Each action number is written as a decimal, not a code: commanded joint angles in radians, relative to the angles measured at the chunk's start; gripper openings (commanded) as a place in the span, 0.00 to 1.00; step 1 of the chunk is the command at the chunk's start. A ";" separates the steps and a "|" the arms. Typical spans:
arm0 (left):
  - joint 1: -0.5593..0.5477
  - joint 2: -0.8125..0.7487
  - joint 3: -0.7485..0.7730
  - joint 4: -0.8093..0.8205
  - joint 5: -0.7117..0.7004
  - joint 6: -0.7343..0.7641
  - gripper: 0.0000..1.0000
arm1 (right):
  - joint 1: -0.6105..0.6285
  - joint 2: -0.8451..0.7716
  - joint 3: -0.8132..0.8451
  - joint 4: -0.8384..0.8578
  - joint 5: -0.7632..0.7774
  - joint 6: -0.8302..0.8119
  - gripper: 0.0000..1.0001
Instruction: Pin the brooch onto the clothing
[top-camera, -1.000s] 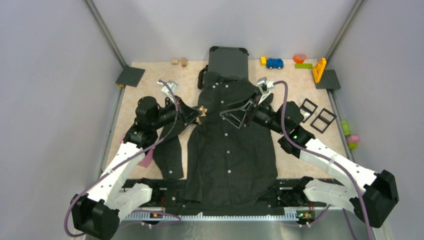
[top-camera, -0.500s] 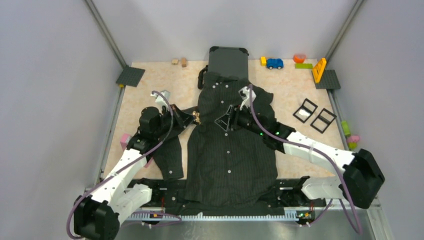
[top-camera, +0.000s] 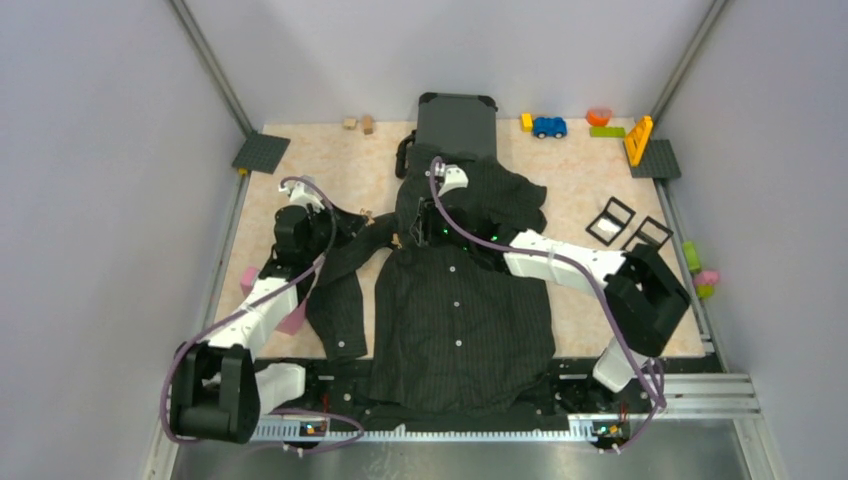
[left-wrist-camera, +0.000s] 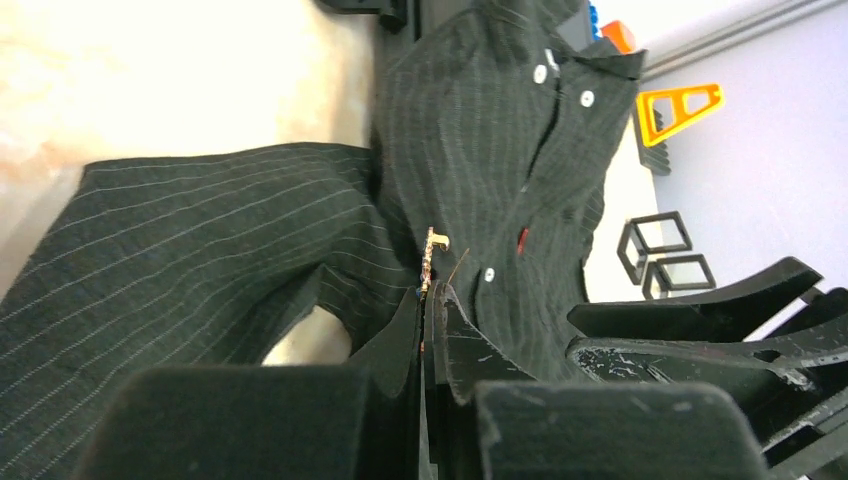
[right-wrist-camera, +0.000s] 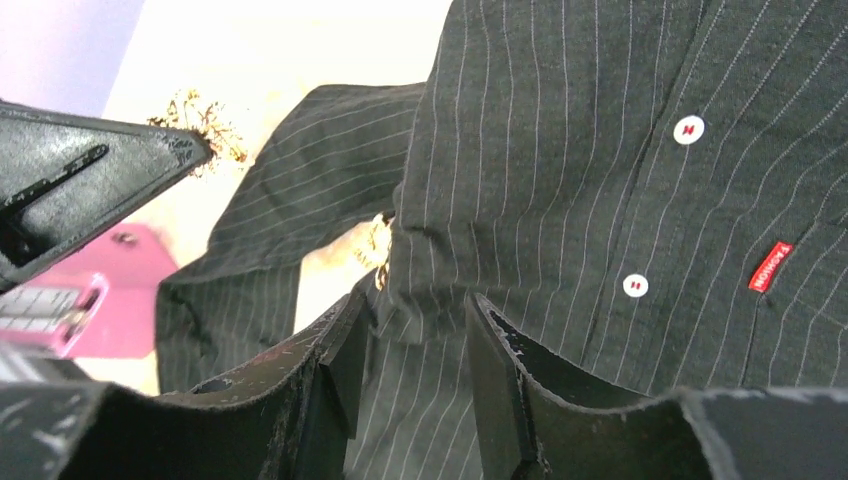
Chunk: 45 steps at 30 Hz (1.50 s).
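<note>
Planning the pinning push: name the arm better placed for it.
Probably left. The left gripper, shut, pinches the brooch beside the shirt; the right gripper only hovers above it, partly open and empty.

Two matching arms. We noted the left arm and right arm had white shells on the long links and black housings at the joints and bases. A purple cable ran loose along each arm up to the wrist. Small green lights glowed near the right wrist. The left gripper and right gripper were matte black with wedge-shaped fingers. We saw their edges were scuffed and scratched grey.
</note>
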 joint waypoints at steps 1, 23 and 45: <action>0.017 0.053 0.004 0.144 0.011 0.034 0.00 | 0.039 0.088 0.128 -0.038 0.123 -0.054 0.43; -0.007 0.224 0.055 0.173 0.008 0.224 0.00 | 0.124 0.430 0.523 -0.295 0.440 -0.132 0.32; -0.192 0.360 0.129 0.178 -0.101 0.383 0.00 | 0.125 0.276 0.360 -0.180 0.424 -0.055 0.00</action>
